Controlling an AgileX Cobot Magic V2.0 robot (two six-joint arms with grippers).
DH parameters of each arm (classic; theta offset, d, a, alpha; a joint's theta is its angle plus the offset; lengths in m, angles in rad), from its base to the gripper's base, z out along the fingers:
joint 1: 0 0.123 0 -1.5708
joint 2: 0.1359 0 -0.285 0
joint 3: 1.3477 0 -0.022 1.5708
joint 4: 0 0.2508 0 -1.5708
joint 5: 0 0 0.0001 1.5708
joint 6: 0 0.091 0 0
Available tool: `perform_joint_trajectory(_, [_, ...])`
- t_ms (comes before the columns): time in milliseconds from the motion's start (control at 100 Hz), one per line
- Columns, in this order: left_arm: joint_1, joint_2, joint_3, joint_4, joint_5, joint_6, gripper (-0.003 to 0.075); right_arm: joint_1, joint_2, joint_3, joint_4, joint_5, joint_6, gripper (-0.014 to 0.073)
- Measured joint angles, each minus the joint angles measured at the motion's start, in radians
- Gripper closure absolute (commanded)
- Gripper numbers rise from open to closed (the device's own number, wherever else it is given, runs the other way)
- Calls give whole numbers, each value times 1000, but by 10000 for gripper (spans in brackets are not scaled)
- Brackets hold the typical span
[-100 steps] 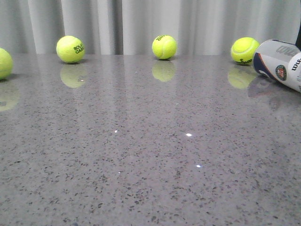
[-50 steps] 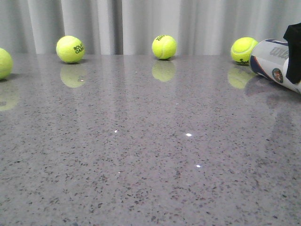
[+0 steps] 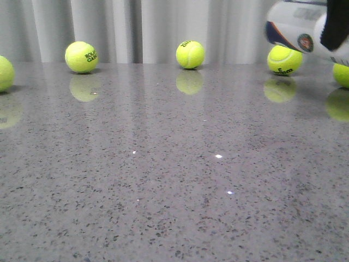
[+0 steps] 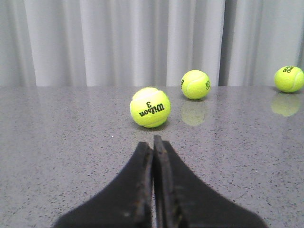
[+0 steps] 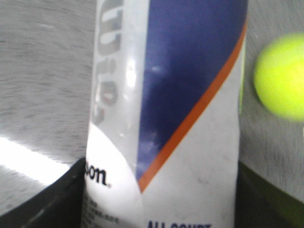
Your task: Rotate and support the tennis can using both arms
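The tennis can (image 3: 294, 27) hangs in the air at the far right of the front view, lying nearly level above the table, its round emblem facing me. My right gripper (image 3: 335, 27) is shut on the tennis can, and only a black piece of it shows. In the right wrist view the can (image 5: 190, 118) fills the space between both black fingers (image 5: 61, 194), showing its navy and orange bands. My left gripper (image 4: 153, 142) is shut with nothing in it, low over the table, and it does not appear in the front view.
Yellow-green tennis balls lie along the back of the grey speckled table (image 3: 174, 180): one (image 3: 81, 57), another (image 3: 190, 54), a third (image 3: 284, 59) under the can. More sit at both edges. A Wilson 3 ball (image 4: 150, 107) lies just ahead of the left gripper. Grey curtains close the back.
The can has been lifted off the table by the right gripper and carried up and slightly left. A ball that it hid at the right edge now shows.
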Motion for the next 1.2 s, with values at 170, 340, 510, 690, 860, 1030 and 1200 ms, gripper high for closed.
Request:
perform_joint_trajectory(170, [0, 0, 0, 0, 0, 0, 741, 154, -2, -28, 0, 41, -261, 337])
perform_joint_trajectory(340, [0, 0, 0, 0, 0, 0, 741, 279, 24, -30, 3, 48, -469, 335])
perform_joint_trajectory(510, [0, 0, 0, 0, 0, 0, 741, 350, 75, -30, 12, 33, -589, 335])
perform_joint_trajectory(690, [0, 0, 0, 0, 0, 0, 741, 369, 141, -30, 75, 25, -664, 335])
perform_joint_trajectory(860, [0, 0, 0, 0, 0, 0, 741, 369, 183, -30, 96, 17, -686, 309])
perform_joint_trajectory(1030, [0, 0, 0, 0, 0, 0, 741, 369, 208, -30, 101, 10, -688, 122])
perform_joint_trajectory(1200, [0, 0, 0, 0, 0, 0, 741, 369, 210, -32, 101, 10, -690, -74])
